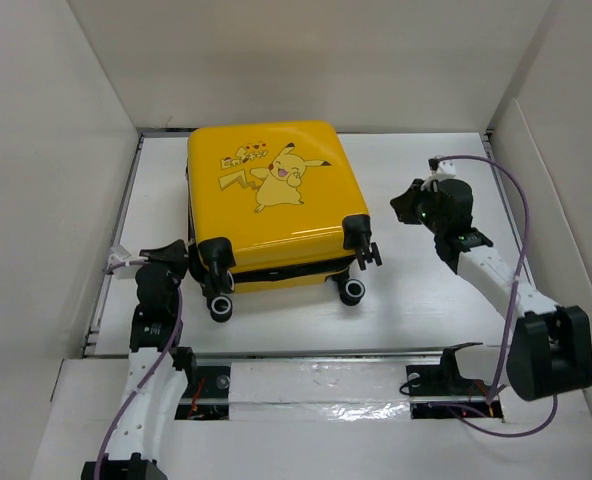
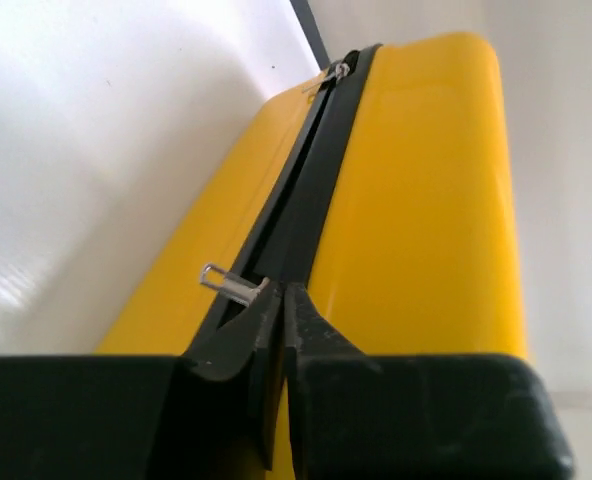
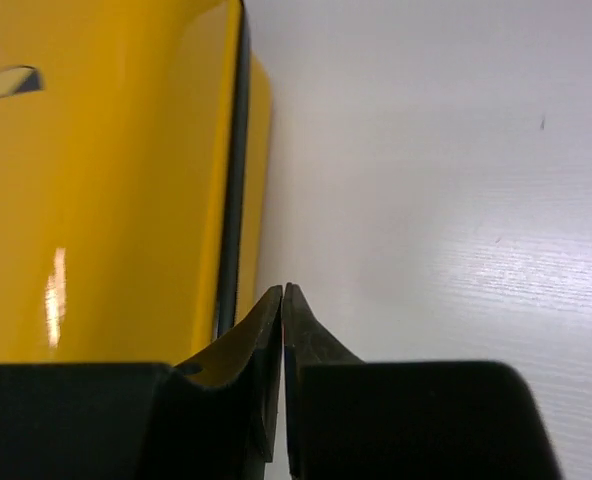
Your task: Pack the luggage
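**A:** Where did the luggage [image 1: 276, 200] lie?

**B:** Flat on the surface [image 1: 426, 300], print up, between the two sets of jaws. It was straight ahead of the left jaws and off to the left of the right ones.

**A:** And the left jaws?

**B:** Pressed together, with no gap showing. Their tips sat right at the black zipper band [image 2: 306, 190], and the metal zipper pull [image 2: 226, 280] stuck out just left of them, touching the left tip. I couldn't tell whether it was actually pinched.

**A:** Why there?

**B:** My guess is the zip. The shells were folded shut, so running the pull along the band looked like the remaining job, and the jaws lined up with the seam for that.

**A:** The right jaws?

**B:** Closed on nothing, near the case's side wall but clear of it. I'd say they were placed there to brace the shell if the left arm tugged.

**A:** Any risk?

**B:** The pull was small and slick, so it could slip free, and the wheels [image 1: 221, 305] might let the case creep
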You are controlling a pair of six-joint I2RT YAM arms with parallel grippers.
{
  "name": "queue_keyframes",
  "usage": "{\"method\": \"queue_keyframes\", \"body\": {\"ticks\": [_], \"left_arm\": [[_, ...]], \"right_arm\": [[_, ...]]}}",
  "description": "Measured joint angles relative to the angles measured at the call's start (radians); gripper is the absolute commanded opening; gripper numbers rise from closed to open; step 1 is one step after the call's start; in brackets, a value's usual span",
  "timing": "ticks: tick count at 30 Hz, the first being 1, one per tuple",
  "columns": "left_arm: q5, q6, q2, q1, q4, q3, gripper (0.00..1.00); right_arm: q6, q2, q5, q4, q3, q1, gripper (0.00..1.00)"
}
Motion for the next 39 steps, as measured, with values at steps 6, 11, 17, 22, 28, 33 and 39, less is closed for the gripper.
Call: {"method": "queue_keyframes", "body": {"ticks": [6, 11, 17, 22, 28, 33, 39], "left_arm": [[0.033, -0.044, 0.220, 0.072, 0.065, 0.026, 0.00], [0.076, -0.050, 0.332, 0.119, 0.098, 0.026, 0.00], [0.175, -0.037, 0.447, 0.158, 0.197, 0.011, 0.00], [0.242, 0.000, 0.535, 0.166, 0.329, -0.011, 0.00], [0.082, 0.056, 0.525, -0.032, 0.377, -0.024, 0.00], [-0.105, 0.056, 0.504, -0.278, 0.360, -0.029, 0.00], [-0.282, 0.029, 0.512, -0.615, 0.222, -0.054, 0.00]], "right_arm": [[0.010, 0.297, -0.023, 0.050, 0.064, 0.009, 0.00], [0.034, 0.523, -0.074, 0.078, 0.161, 0.043, 0.00], [0.019, 0.735, -0.146, 0.060, 0.378, 0.109, 0.00], [-0.028, 0.830, -0.191, -0.035, 0.534, 0.128, 0.00], [-0.128, 0.988, -0.165, -0.198, 0.843, 0.129, 0.00], [-0.214, 1.094, -0.097, -0.259, 1.056, 0.105, 0.04], [-0.278, 1.104, -0.064, -0.372, 1.131, 0.058, 0.43]]}}
